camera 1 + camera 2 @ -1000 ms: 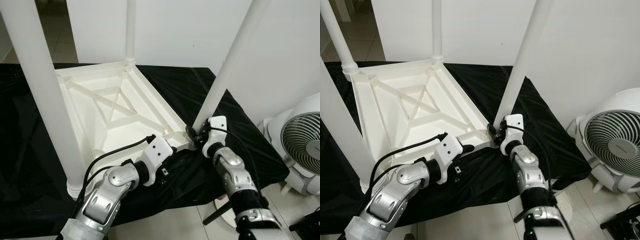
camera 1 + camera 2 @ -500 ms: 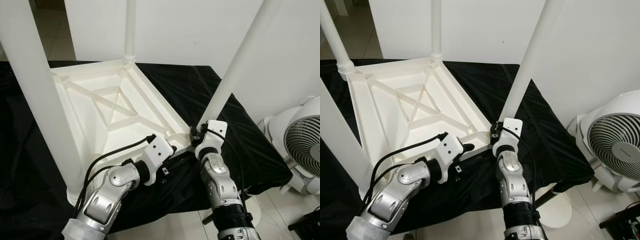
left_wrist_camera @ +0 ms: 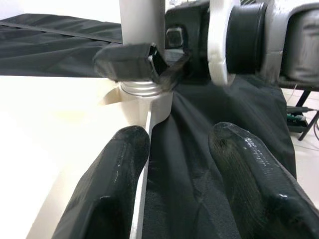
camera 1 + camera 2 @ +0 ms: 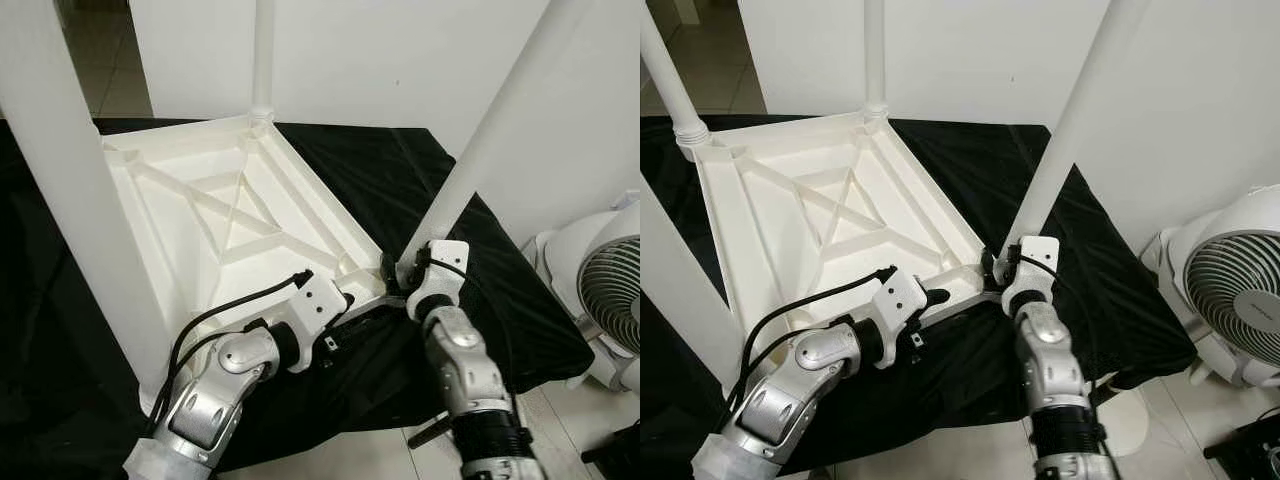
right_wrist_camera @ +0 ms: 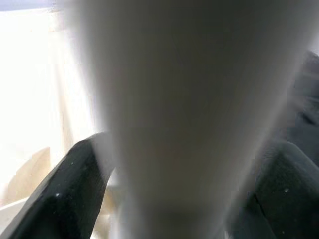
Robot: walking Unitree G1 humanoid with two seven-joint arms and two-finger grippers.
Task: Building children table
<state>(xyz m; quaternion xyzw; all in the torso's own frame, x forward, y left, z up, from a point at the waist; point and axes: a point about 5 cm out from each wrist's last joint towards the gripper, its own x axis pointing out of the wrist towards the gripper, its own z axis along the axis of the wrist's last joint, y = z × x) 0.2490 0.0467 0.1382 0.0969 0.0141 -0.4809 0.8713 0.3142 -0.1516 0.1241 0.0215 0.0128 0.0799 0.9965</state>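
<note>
White plastic, ribbed underneath: the children's table point(image 4: 230, 225) lies upside down on a black cloth point(image 4: 400, 180) that covers the tabletop; its near-right corner lies back from the tabletop's front edge; three legs stand up at the other corners; the fourth, the near-right leg point(image 4: 480, 150), leans as it rises from its socket. The right gripper point(image 4: 397, 272) clasps that leg's base, fingers point(image 5: 75, 189) closed around the tube on both sides; the left gripper point(image 3: 169, 174) sits at the table's near edge beside the same corner, fingers spread wide with the rim and cloth between them, holding nothing. The step in hand looks like seating or turning the last leg; next it likely needs straightening and tightening while the left braces the frame. Room is tight: a white fan point(image 4: 1230, 290) stands near on the floor to the right.
</note>
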